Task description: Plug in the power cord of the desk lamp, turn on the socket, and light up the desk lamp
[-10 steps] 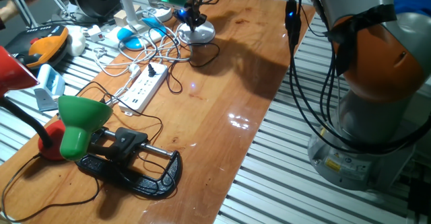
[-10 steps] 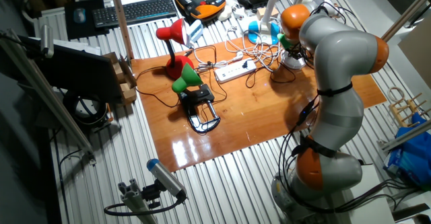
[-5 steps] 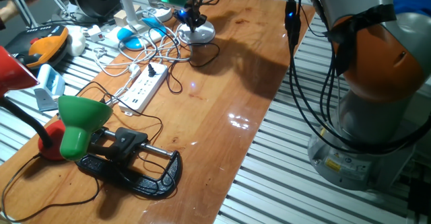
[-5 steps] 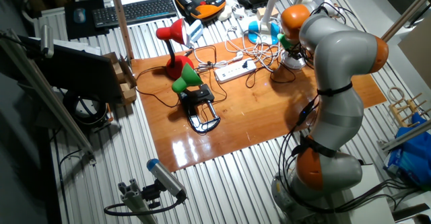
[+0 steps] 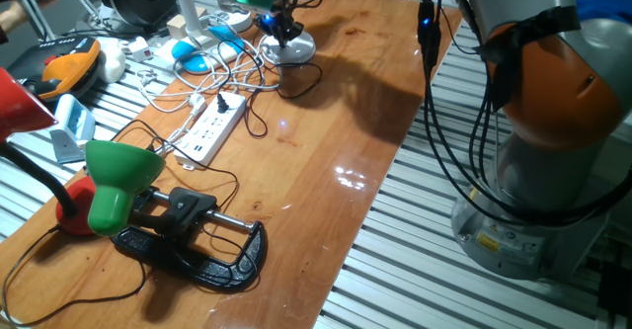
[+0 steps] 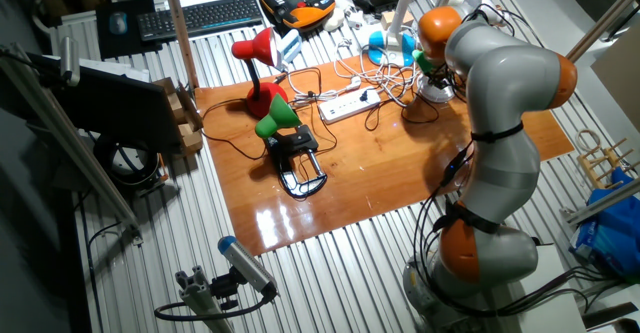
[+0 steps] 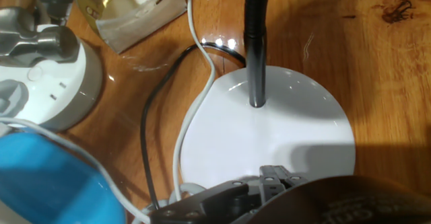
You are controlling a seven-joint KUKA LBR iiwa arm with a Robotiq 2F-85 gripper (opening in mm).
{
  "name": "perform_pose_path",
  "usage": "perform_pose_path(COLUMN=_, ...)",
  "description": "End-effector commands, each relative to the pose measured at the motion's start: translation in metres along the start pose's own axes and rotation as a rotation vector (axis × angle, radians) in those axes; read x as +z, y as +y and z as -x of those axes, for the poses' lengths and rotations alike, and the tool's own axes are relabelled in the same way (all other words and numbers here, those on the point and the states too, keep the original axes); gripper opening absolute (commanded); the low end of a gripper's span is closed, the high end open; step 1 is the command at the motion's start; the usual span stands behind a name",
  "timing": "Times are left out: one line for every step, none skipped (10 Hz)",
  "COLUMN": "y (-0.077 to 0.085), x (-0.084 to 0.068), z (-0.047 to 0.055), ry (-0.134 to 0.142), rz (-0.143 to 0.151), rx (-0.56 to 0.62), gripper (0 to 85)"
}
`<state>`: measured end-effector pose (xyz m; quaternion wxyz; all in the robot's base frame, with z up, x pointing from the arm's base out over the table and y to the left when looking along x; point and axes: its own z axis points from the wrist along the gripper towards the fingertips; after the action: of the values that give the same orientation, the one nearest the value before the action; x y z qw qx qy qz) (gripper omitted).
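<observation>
A: The gripper (image 7: 262,187) sits right over the desk lamp (image 7: 269,140), its dark hardware low above the white base; the fingers are closed, with nothing between them.

B: Has anything shifted in the last second?

A: Nothing visible. The arm hangs at the lamp exactly as before, and the socket (image 5: 211,128) lies where it lay, a black plug seated at its far end.

B: And the power cord (image 7: 151,126)?

A: It curls beside the base, next to a white cable (image 7: 195,49). The stillness suggests the arm is working the lamp's switch, and no light shows yet.
</observation>
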<state>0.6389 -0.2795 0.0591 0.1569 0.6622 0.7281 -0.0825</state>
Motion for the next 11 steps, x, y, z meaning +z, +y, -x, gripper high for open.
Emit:
perform_pose_path(y=0.000, x=0.001, z=0.000, ry=0.002, rz=0.000, rx=0.000, gripper=0.0)
perform_pose_path(y=0.000, x=0.001, z=0.000, ry=-0.001, rz=-0.002, rx=-0.001, gripper=0.0)
perform_pose_path(y=0.000, x=0.001, z=0.000, ry=-0.002, rz=-0.002, rx=-0.001, gripper=0.0)
perform_pose_path(y=0.000, x=0.000, z=0.000, ry=-0.009, rz=-0.006, rx=-0.002, gripper=0.0)
perform_pose_path(y=0.000, x=-0.003, z=0.000, ry=-0.021, rz=-0.010, rx=-0.005, gripper=0.0)
perform_pose_path(y=0.000, x=-0.006, z=0.000, ry=-0.032, rz=-0.013, rx=-0.010, gripper=0.0)
perform_pose_path(y=0.000, x=-0.009, z=0.000, ry=-0.038, rz=-0.016, rx=-0.017, gripper=0.0)
perform_pose_path(y=0.000, x=-0.011, z=0.000, ry=-0.038, rz=-0.016, rx=-0.023, gripper=0.0)
perform_pose_path(y=-0.001, x=-0.015, z=-0.001, ry=-0.027, rz=-0.010, rx=-0.037, gripper=0.0)
perform_pose_path(y=-0.001, x=-0.020, z=-0.003, ry=-0.017, rz=-0.010, rx=-0.067, gripper=0.0)
perform_pose_path(y=0.000, x=-0.025, z=-0.006, ry=-0.021, rz=-0.008, rx=-0.109, gripper=0.0)
